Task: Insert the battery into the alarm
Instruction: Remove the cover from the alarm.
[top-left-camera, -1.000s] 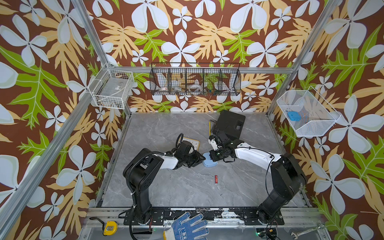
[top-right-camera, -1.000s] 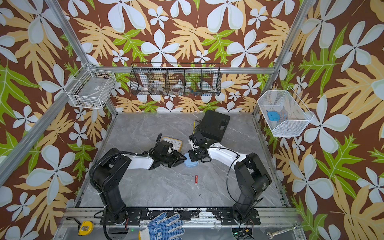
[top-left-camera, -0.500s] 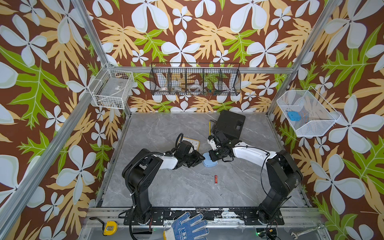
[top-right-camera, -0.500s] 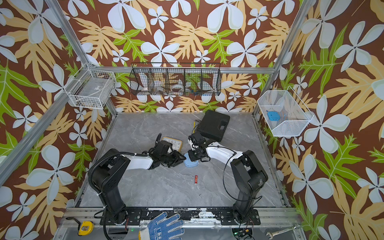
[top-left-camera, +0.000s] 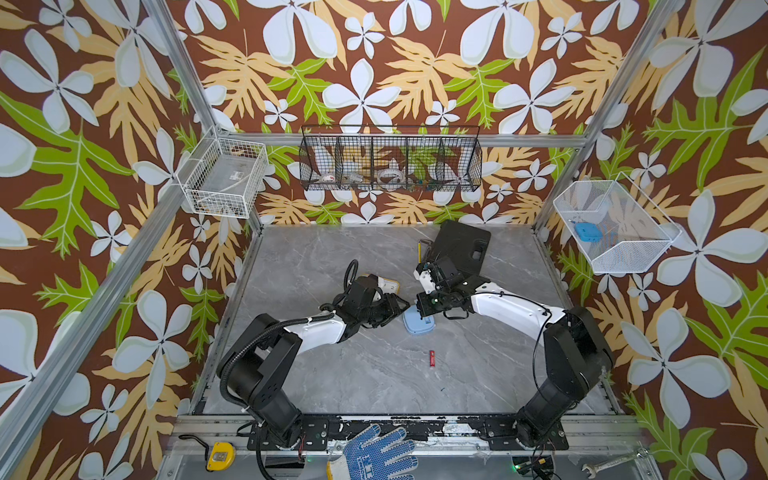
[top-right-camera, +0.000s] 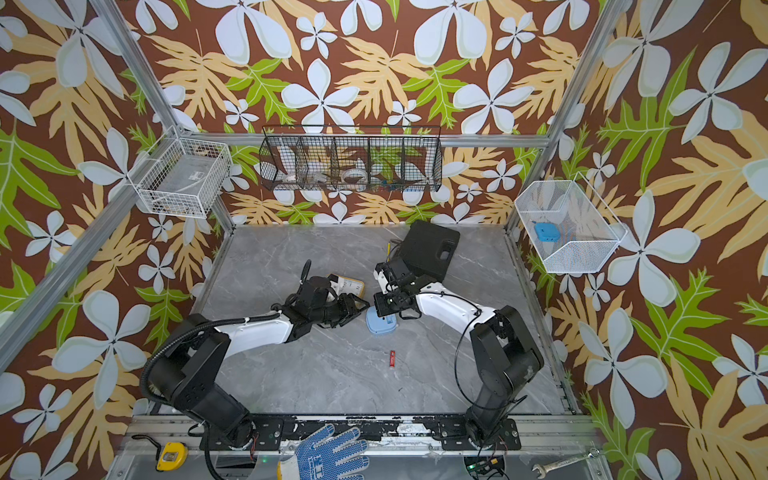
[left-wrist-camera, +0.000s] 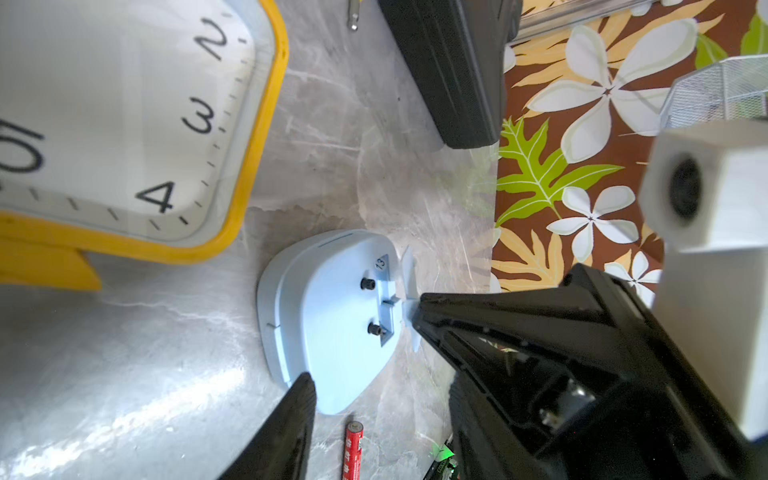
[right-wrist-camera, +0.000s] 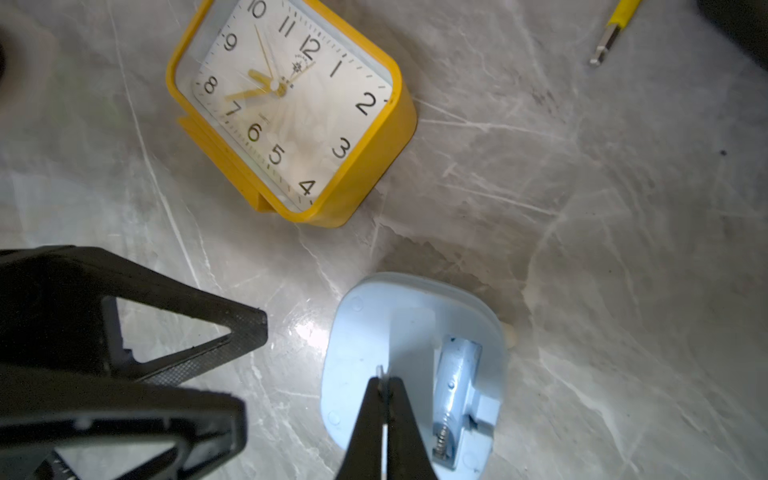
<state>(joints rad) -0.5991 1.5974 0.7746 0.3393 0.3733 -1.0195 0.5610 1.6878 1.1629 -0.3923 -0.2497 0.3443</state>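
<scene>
The right gripper (right-wrist-camera: 384, 380) was pinched shut on a thin cover flap (left-wrist-camera: 409, 274) at the back of the face-down pale blue alarm clock (right-wrist-camera: 365, 332), probably to keep its battery bay (right-wrist-camera: 457, 386) clear. The left gripper (right-wrist-camera: 249, 365) stood spread just beside the clock, seemingly ready to steady it. The red battery (left-wrist-camera: 353, 449) lay nearby on the table (right-wrist-camera: 582, 249), not yet picked up.

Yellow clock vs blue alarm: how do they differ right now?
Pose: the yellow clock lies dial up; the blue alarm lies back up, its battery slot open and empty. Shape: the yellow clock is squarish with a foot; the blue alarm is rounded. Contact: the right claw is shut on a thin pale flap at the blue alarm's back; no claw touches the yellow clock. Both rest on the grey table.
</scene>
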